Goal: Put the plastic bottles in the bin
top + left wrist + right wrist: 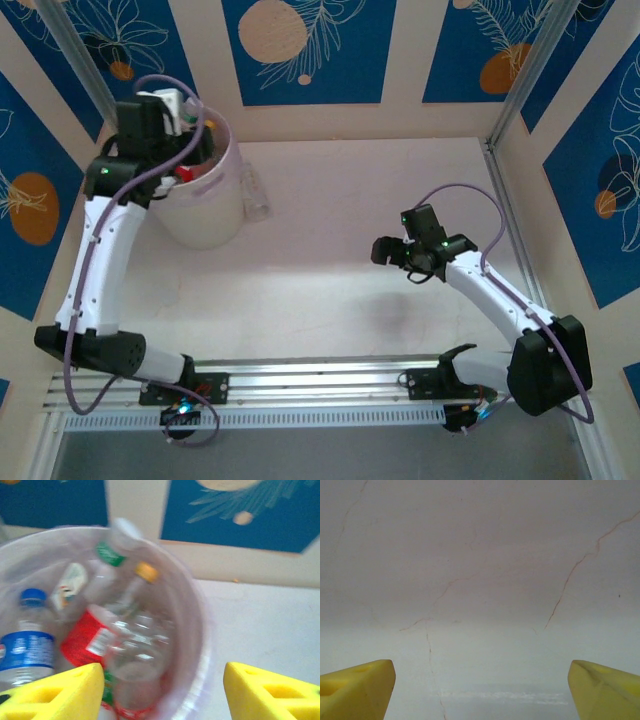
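Pale pink-lilac plastic bin (205, 205) sits at the far left corner of the table (350, 300). From the top camera you can barely see into it, since the left arm (100, 250) covers a good part of the mouth and just a bit of red, yellow and green peeks out. The left hand (170, 110) hangs over the rim, and from up there I can't judge the opening.

The left wrist camera sorts that out, blurry as it is. The yellow fingers (55, 692) are spread apart with nothing between them, so it's released. Below them the plastic bottles (130, 645) are piled inside the bin: a blue-labelled bottle (30, 647) by the left wall, a red-labelled bottle (87, 637), and one with a yellow cap (146, 571).

The top camera also picks up a clear bottle (256, 195) lying on the table just beside the bin's right side.

The right hand (395, 255) hovers over the table's right half, well apart from the bin. On its wrist camera the fingers (355, 690) are wide apart, empty, over bare table.
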Controlling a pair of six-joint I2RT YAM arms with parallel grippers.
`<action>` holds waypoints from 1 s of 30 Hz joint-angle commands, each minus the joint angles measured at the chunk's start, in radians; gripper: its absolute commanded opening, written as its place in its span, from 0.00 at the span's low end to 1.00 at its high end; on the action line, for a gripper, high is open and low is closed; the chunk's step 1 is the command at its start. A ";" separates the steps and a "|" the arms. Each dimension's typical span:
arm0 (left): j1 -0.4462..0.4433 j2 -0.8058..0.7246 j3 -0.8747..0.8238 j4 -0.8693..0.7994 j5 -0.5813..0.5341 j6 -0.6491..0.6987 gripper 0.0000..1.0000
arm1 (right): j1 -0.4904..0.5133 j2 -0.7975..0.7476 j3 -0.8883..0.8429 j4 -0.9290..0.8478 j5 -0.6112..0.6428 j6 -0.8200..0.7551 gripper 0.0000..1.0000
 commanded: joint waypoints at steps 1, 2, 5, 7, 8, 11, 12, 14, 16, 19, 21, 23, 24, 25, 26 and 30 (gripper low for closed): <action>-0.150 -0.041 0.046 -0.065 -0.212 0.038 0.64 | 0.003 0.017 0.034 0.015 -0.027 0.004 0.90; -0.210 -0.036 0.046 -0.070 -0.254 0.041 0.65 | 0.002 0.019 0.034 0.019 -0.030 0.003 0.90; -0.381 0.022 0.063 -0.092 -0.341 0.038 0.67 | 0.002 0.024 0.039 0.025 -0.034 0.002 0.90; -0.472 0.090 0.093 -0.114 -0.408 0.042 0.69 | 0.001 0.027 0.044 0.022 -0.035 0.000 0.90; -0.510 0.131 0.109 -0.121 -0.439 0.048 0.70 | 0.002 0.025 0.045 0.018 -0.036 -0.001 0.90; -0.564 0.241 0.154 -0.132 -0.456 0.042 0.73 | 0.001 0.004 0.037 0.011 -0.028 0.002 0.90; -0.572 0.275 0.162 -0.125 -0.450 0.038 0.73 | 0.002 -0.006 0.030 0.010 -0.025 0.003 0.90; -0.576 0.345 0.178 -0.108 -0.428 0.036 0.75 | -0.005 -0.026 0.010 0.010 -0.024 0.005 0.90; -0.576 0.411 0.200 -0.107 -0.426 0.040 0.76 | -0.011 -0.038 -0.003 0.002 -0.027 0.002 0.90; -0.577 0.511 0.243 -0.121 -0.432 0.050 0.80 | -0.018 -0.054 -0.020 -0.004 -0.029 0.002 0.90; -0.574 0.568 0.266 -0.129 -0.446 0.055 0.82 | -0.024 -0.066 -0.029 -0.006 -0.029 0.004 0.90; -0.566 0.623 0.277 -0.131 -0.461 0.045 0.85 | -0.029 -0.077 -0.036 -0.006 -0.029 0.005 0.90; -0.557 0.644 0.278 -0.131 -0.462 0.036 0.86 | -0.031 -0.081 -0.041 -0.007 -0.030 0.006 0.90; -0.544 0.669 0.279 -0.133 -0.463 0.026 0.87 | -0.032 -0.087 -0.046 -0.007 -0.032 0.008 0.90; -0.529 0.692 0.280 -0.134 -0.465 0.014 0.88 | -0.034 -0.090 -0.049 -0.007 -0.033 0.008 0.90; -0.464 0.763 0.273 -0.134 -0.461 -0.046 0.90 | -0.035 -0.104 -0.067 -0.010 -0.037 0.011 0.90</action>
